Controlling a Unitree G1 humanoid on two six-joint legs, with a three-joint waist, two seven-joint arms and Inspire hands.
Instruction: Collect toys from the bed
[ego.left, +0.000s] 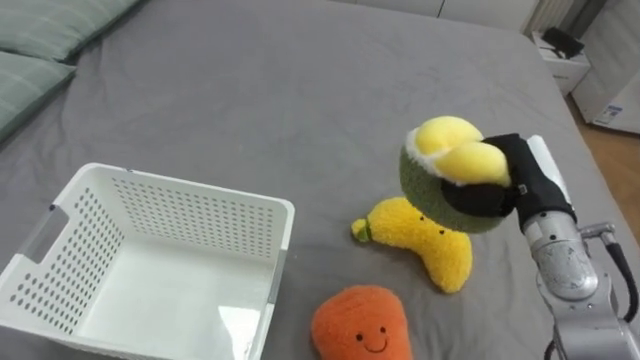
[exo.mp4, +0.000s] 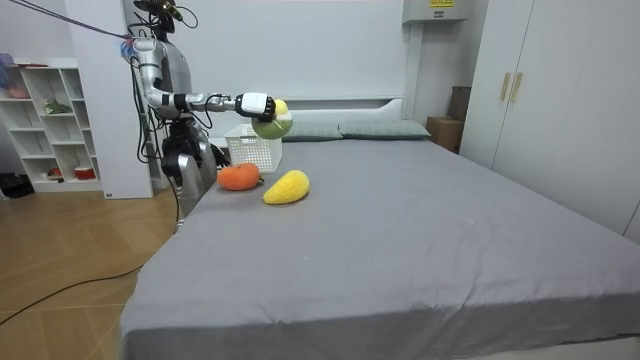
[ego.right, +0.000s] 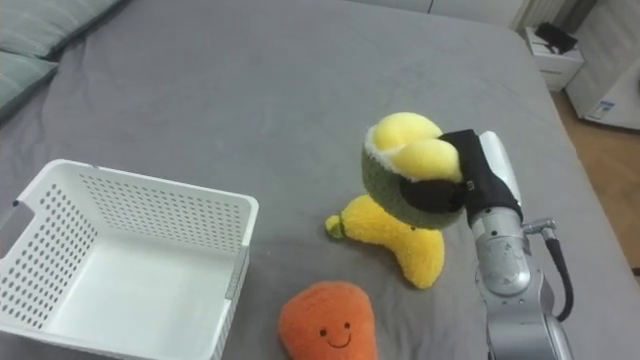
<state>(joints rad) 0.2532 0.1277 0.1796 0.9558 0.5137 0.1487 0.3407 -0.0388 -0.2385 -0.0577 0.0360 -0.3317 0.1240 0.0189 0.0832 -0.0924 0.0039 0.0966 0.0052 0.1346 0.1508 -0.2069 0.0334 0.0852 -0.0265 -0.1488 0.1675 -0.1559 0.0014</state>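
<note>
My right hand (ego.left: 515, 180) (ego.right: 470, 175) (exo.mp4: 252, 103) is shut on a green and yellow plush toy (ego.left: 445, 170) (ego.right: 405, 165) (exo.mp4: 272, 119) and holds it in the air above the grey bed (ego.left: 300, 100) (exo.mp4: 400, 240). Right under it lies a yellow plush toy (ego.left: 425, 240) (ego.right: 395, 235) (exo.mp4: 286, 186). An orange plush toy with a smiling face (ego.left: 362, 322) (ego.right: 328, 322) (exo.mp4: 238, 177) rests nearer to me. The white perforated basket (ego.left: 60, 230) (ego.right: 40, 200) (exo.mp4: 252, 150) stands empty on the bed to the left of the toys.
Green pillows (ego.left: 40, 40) (exo.mp4: 380, 129) lie at the head of the bed. I stand at the bed's side, by the basket. A white shelf unit (exo.mp4: 50, 120) is behind me and a white wardrobe (exo.mp4: 560, 100) on the room view's right.
</note>
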